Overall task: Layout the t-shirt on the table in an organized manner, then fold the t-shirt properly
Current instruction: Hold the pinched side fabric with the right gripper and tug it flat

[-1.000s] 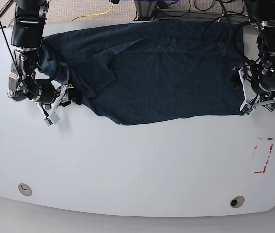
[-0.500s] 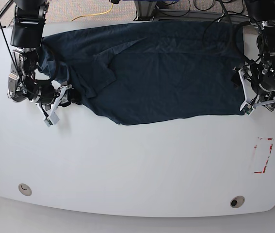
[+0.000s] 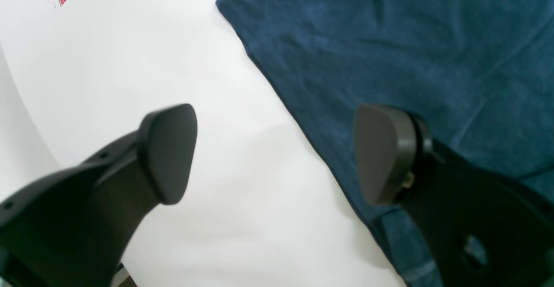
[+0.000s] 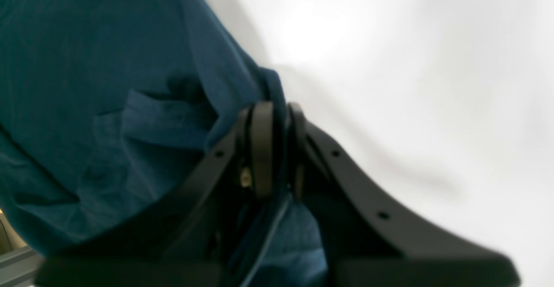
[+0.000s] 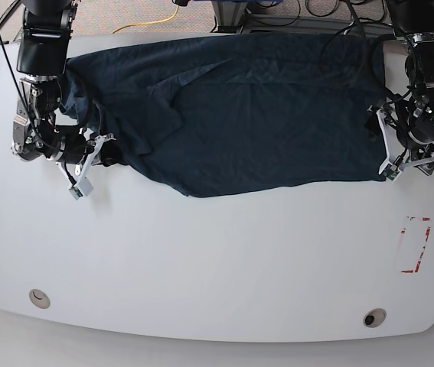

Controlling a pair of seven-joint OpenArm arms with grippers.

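White table bare from 3 through 9 o'clock. T-shirt spread at 12, hem edge ragged. Right gripper pinched on sleeve edge at 9. Left gripper spread wide, straddling shirt's 3 o'clock edge.

Yellow cable on carpeted floor beyond the far edge, tangled black cables, possibly a metal frame

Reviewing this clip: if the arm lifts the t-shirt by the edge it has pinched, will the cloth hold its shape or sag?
Probably sag: the t-shirt lies wrinkled with a flap folded over. The right end effector pinches a thin bunched edge, so the cloth likely drapes from that point. It probably drags over the smooth table rather than sliding flat.
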